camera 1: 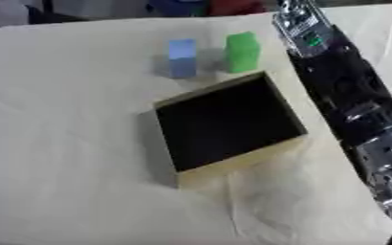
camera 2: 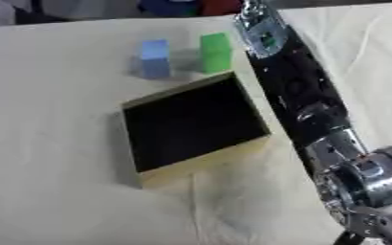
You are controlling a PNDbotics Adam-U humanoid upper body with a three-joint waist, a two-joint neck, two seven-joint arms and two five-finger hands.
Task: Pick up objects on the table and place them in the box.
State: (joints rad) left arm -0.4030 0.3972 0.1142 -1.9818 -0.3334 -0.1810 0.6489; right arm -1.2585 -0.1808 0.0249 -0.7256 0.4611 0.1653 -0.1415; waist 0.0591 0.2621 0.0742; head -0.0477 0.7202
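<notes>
A light blue block (camera 1: pixel 182 57) and a green block (camera 1: pixel 243 51) stand side by side on the cream cloth, just beyond the box. The box (camera 1: pixel 243 162) is rectangular with tan walls and a dark inside; nothing shows in it. My right arm reaches from the lower right past the box's right side, up to the far edge. Its silver wrist end (camera 1: pixel 298 26), with a green light, is right of the green block and close to it. The right hand's fingers are cut off by the top edge. My left hand shows in no view.
The cream cloth (camera 1: pixel 74 143) covers the table and is creased near the front. Blue and red shapes (camera 1: pixel 203 6) lie past the far edge. Bare cloth stretches left of the box.
</notes>
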